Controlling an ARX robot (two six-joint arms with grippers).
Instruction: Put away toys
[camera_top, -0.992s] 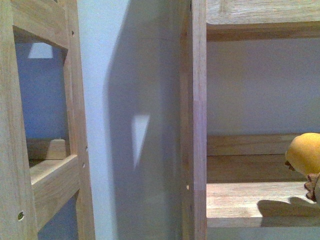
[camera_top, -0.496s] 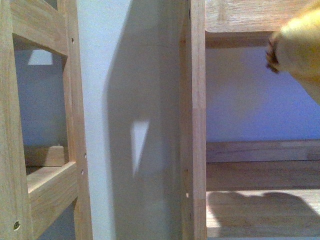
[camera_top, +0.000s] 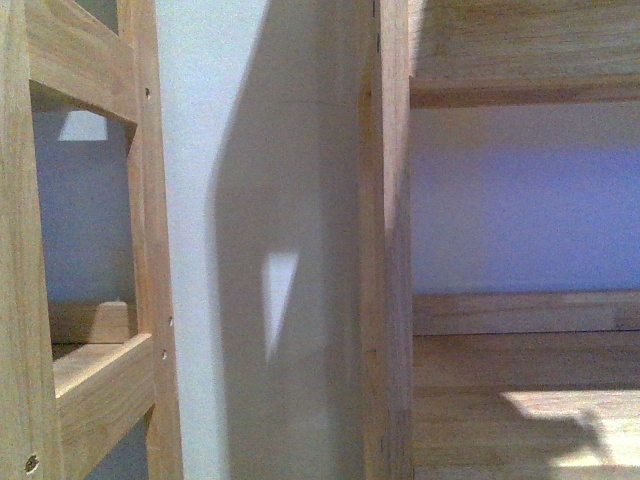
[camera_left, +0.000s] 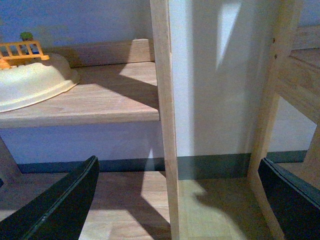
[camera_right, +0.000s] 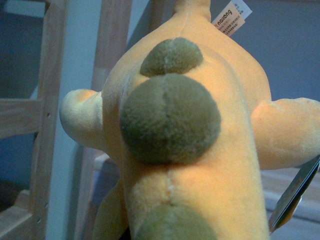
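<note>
Orange plush toy (camera_right: 200, 150), white tag (camera_right: 231, 17), lettering unclear.

Black fingers (camera_left: 55, 205) of left gripper (camera_left: 177, 167) spread wide, nothing between pads. Beyond, pale wooden upright (camera_left: 165, 100). Joined to upright, wooden shelf (camera_left: 100, 100) bearing cream basin (camera_left: 30, 85), orange railing-like piece (camera_left: 20, 50) at rim. Behind: white wall (camera_left: 220, 100), dark baseboard (camera_left: 215, 165), wood floor (camera_left: 210, 210).

— Left fingers (camera_left: 60, 205), appearance?
— Mine: two black matte wedges, broad, flat-faced, edges catching pale light.
— Right finger (camera_right: 292, 197)?
— Mine is hidden behind the orange plush toy.
</note>
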